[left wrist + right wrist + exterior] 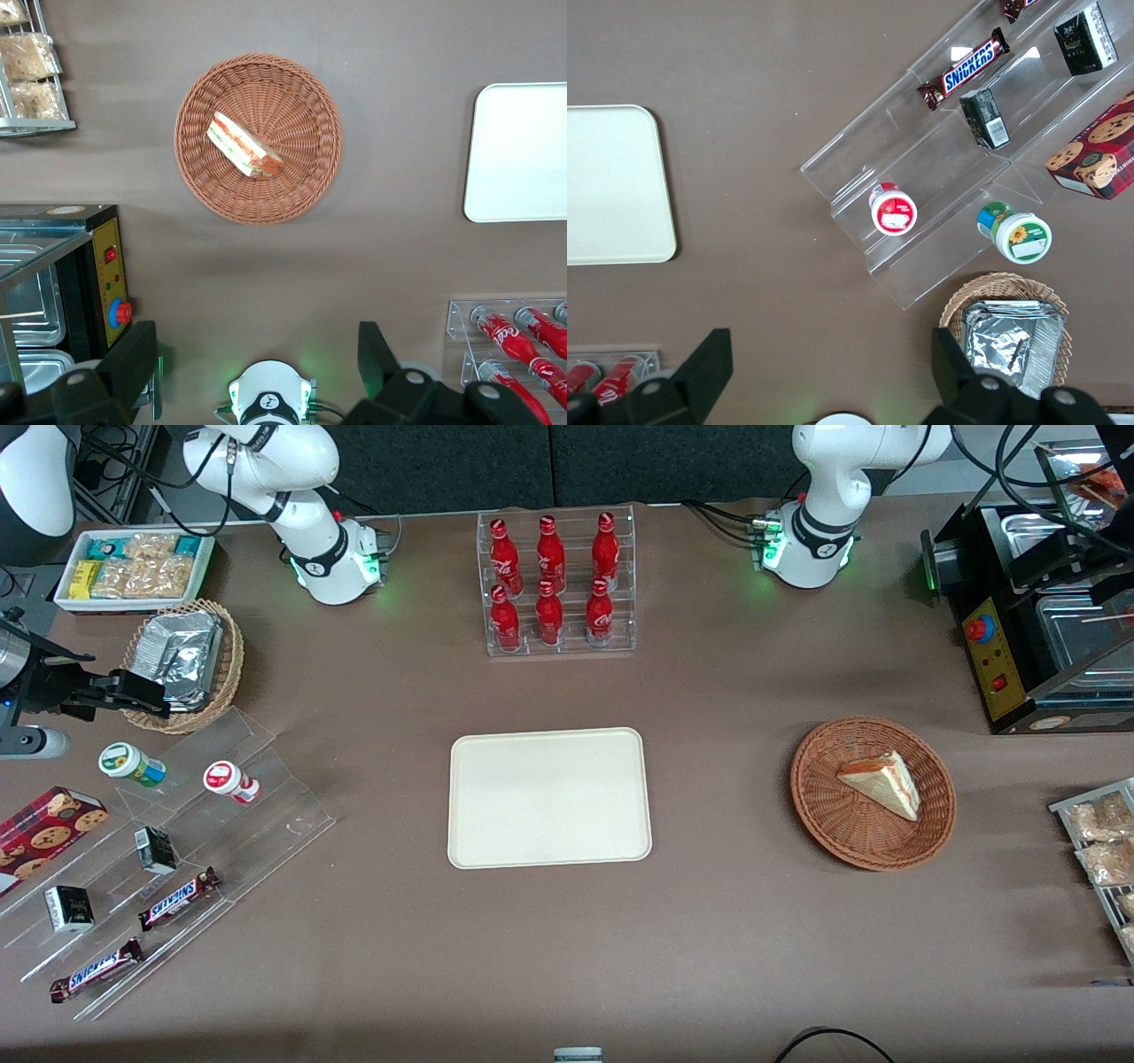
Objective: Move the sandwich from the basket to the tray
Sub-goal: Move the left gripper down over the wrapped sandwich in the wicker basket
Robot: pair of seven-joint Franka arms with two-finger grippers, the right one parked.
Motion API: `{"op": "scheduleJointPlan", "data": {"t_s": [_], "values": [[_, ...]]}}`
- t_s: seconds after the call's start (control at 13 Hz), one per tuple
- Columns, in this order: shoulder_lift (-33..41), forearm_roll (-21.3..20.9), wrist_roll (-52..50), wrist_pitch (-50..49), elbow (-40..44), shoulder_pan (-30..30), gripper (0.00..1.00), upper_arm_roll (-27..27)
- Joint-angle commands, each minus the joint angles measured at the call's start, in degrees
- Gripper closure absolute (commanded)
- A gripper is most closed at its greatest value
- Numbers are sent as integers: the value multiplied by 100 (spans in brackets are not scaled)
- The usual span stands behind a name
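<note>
The sandwich (881, 781), a white-bread wedge with red and green filling on its cut edge, lies in the round reddish-brown basket (850, 841) toward the working arm's end of the table. The cream-white tray (549, 797) lies flat at the table's middle, with nothing on it. My left gripper (1076, 571) hangs high above the black machine, well away from the basket and farther from the front camera. In the left wrist view the gripper (261, 354) is open and empty, with the sandwich (244, 143), basket (257, 208) and tray (518, 150) far below it.
A rack of red cola bottles (558, 584) stands farther back than the tray. A black display machine (1028, 629) and a wire rack of snack packs (1103, 841) flank the basket. A tan basket of foil packs (182, 664) and a clear snack stand (168, 850) sit at the parked arm's end.
</note>
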State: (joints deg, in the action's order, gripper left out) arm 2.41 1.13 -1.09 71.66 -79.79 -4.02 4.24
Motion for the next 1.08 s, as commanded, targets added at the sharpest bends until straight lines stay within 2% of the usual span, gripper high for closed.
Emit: {"op": "scheduleJointPlan", "data": {"t_s": [0.0, 0.23, 0.46, 0.54, 0.69, 1.0], "values": [[49, -33, -41, -221, 77, -55, 0, 33], [-65, -78, -267, -170, -27, -12, 0, 60], [-688, -278, -1250, 321, -186, -11, 0, 104], [-872, -376, -1619, 671, -343, -29, 0, 95], [-1154, -175, -2743, 1234, -764, 6, 0, 104], [-1243, -157, -4282, 2947, -1801, 41, 0, 95]]}}
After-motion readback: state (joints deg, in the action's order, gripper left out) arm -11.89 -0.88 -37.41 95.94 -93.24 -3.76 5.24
